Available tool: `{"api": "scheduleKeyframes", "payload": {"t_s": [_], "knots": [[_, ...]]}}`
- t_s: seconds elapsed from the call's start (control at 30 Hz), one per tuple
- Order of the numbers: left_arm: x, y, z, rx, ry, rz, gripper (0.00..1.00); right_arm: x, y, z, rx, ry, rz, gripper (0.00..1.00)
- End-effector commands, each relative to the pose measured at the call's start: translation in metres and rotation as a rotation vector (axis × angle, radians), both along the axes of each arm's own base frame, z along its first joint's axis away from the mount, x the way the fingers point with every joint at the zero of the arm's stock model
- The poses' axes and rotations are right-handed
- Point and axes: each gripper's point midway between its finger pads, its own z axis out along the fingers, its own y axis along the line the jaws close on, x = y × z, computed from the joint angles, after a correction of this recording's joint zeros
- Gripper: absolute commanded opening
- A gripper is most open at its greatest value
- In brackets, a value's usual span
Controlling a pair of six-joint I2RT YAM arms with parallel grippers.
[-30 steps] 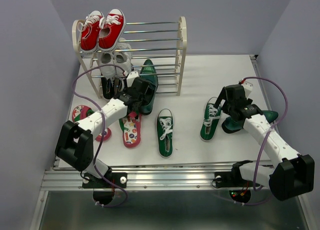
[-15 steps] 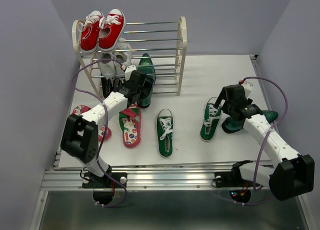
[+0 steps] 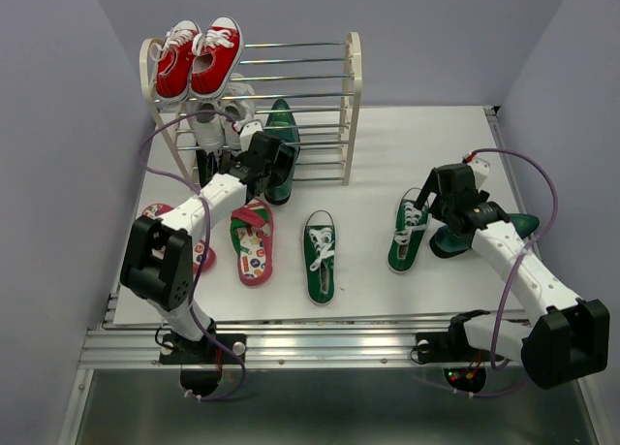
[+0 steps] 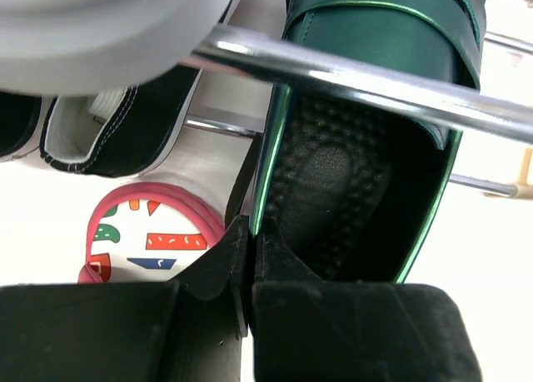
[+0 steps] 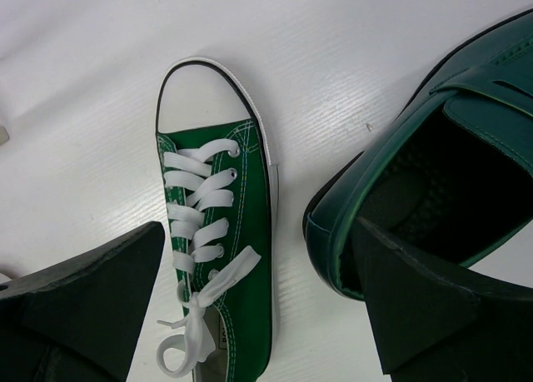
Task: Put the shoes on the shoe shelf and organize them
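The left end effector (image 4: 250, 242) pinches the glossy loafer (image 4: 358, 182) by its side rim, probably stiff but slippery, partly inside the lower tier of the shoe shelf (image 3: 354, 86); the right end effector (image 5: 258, 232) hangs wide open.

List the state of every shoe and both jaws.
Left jaws, shut on a loafer's rim.
Held loafer, toe in under a shelf rod.
Right jaws, open, empty.
Second loafer, on table.
Green sneakers, on table, apart.
Flip-flops, on table.
Red sneakers, atop the shelf.
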Motion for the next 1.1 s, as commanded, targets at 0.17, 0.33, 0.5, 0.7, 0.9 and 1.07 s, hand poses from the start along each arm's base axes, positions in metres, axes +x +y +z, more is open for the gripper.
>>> {"api": "scheduleKeyframes", "payload": {"t_s": [0.17, 0.33, 0.5, 0.7, 0.9, 1.07], "knots": [[0.046, -0.003, 0.068, -0.075, -0.217, 0.052, 0.0, 0.002, -0.001, 0.015, 0.005, -0.044, 0.003, 1.0], [0.049, -0.001, 0.063, -0.068, -0.204, 0.058, 0.0, 0.002, -0.002, 0.016, 0.003, -0.047, 0.002, 1.0], [0.052, 0.004, 0.061, -0.063, -0.198, 0.071, 0.0, 0.002, -0.002, 0.018, 0.004, -0.053, 0.002, 1.0], [0.056, 0.005, 0.056, -0.05, -0.181, 0.071, 0.0, 0.003, -0.002, 0.02, 0.002, -0.058, 0.001, 1.0], [0.054, 0.007, 0.051, -0.056, -0.158, 0.093, 0.0, 0.002, -0.002, 0.02, 0.002, -0.058, -0.001, 1.0], [0.053, 0.007, 0.05, -0.059, -0.145, 0.096, 0.02, 0.002, -0.002, 0.019, 0.004, -0.057, -0.001, 1.0]]}}
